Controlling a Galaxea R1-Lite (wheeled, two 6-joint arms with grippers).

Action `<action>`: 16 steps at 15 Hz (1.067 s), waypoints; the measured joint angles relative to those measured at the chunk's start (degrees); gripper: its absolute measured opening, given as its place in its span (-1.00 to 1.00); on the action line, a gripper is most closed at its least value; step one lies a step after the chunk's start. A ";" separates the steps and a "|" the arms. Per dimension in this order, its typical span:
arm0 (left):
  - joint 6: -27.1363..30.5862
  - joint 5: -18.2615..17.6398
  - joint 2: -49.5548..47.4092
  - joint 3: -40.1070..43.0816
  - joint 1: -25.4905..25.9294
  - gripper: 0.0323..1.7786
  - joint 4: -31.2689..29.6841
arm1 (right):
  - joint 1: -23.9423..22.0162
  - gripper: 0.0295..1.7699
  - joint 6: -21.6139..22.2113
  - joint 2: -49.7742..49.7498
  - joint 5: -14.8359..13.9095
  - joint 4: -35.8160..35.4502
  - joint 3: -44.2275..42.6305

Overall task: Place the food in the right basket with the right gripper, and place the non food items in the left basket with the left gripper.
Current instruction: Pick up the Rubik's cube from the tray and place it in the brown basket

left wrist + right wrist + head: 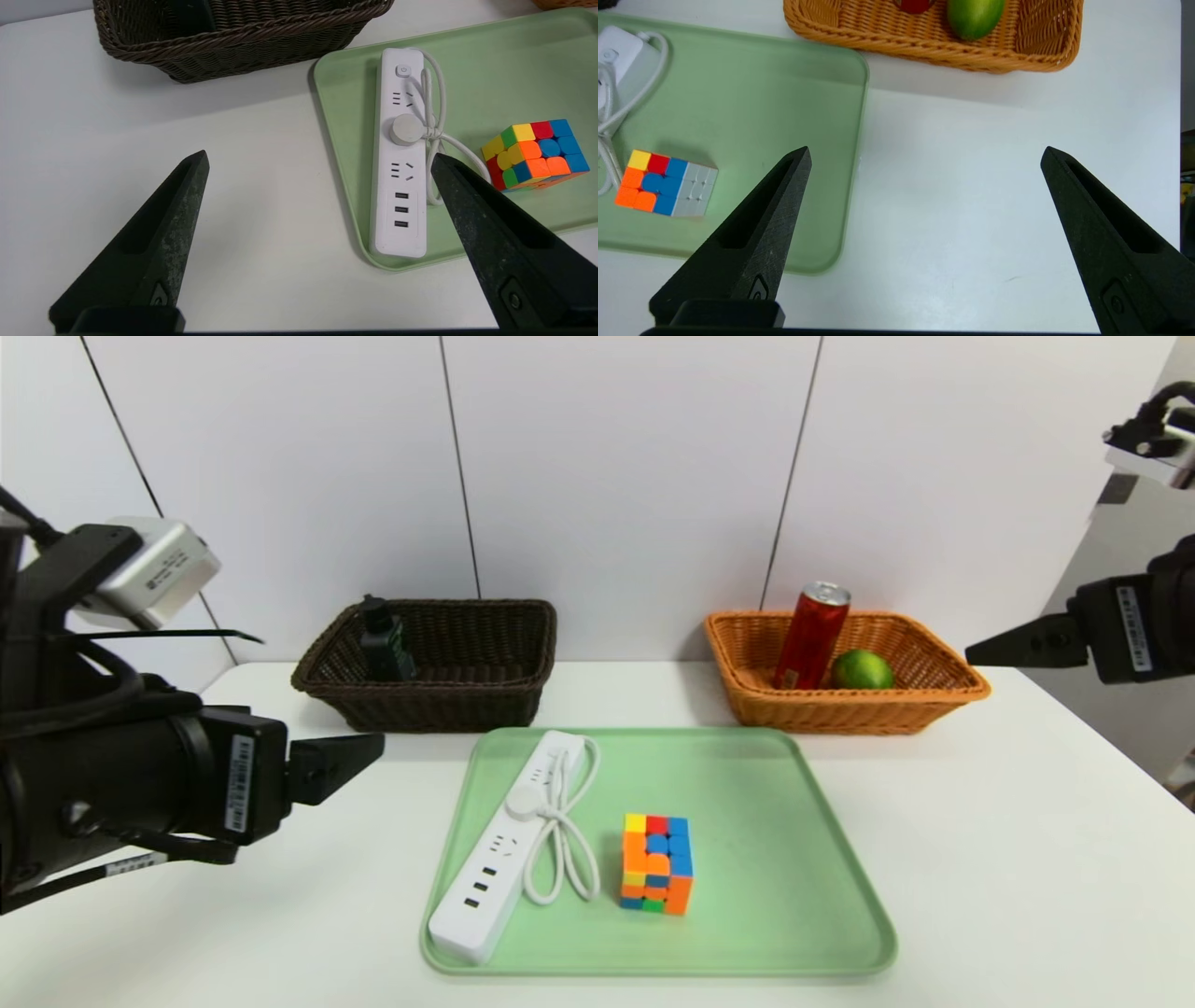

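On the green tray (775, 859) lie a white power strip (509, 845) with its coiled cord and a colourful puzzle cube (656, 863). The dark brown left basket (439, 700) holds a dark bottle-like item (385, 639). In the orange right basket (920, 700) a red can (810, 635) leans beside a green lime (861, 669). My left gripper (320, 158) hovers open over the bare table left of the tray, near the power strip (402, 158). At the table's right side my right gripper (924, 151) hangs open above the table, with nothing between its fingers.
White wall panels stand close behind both baskets. The table's right edge (1180, 140) runs just past the right gripper. Bare tabletop lies on both sides of the tray (738, 102) and in front of it.
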 joint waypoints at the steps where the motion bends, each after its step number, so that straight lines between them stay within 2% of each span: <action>1: -1.22 1.35 1.46 -0.77 -1.62 0.90 0.11 | 0.07 0.91 0.02 -1.40 -0.06 -0.09 1.83; 3: -4.41 3.56 4.49 -1.88 -5.33 0.90 0.33 | -0.11 0.91 0.33 -3.80 -1.00 -0.52 5.11; 8: -8.05 3.97 11.35 -7.00 -11.19 0.90 2.04 | -3.01 0.91 0.66 -7.72 -2.12 -5.07 11.64; 10: -9.35 3.93 14.30 -10.44 -13.15 0.90 5.10 | -3.40 0.91 0.72 -8.90 -2.16 -5.13 13.34; 13: -12.74 3.15 19.68 -17.27 -16.19 0.90 12.07 | -4.08 0.91 0.89 -9.87 -3.72 -5.19 15.34; 15: -15.98 0.91 23.81 -22.52 -17.88 0.90 16.68 | -4.14 0.91 0.80 -10.42 -3.15 -5.35 16.70; 16: -17.40 0.04 25.88 -24.97 -18.66 0.90 18.71 | -4.17 0.91 0.78 -10.83 -1.79 -5.71 17.73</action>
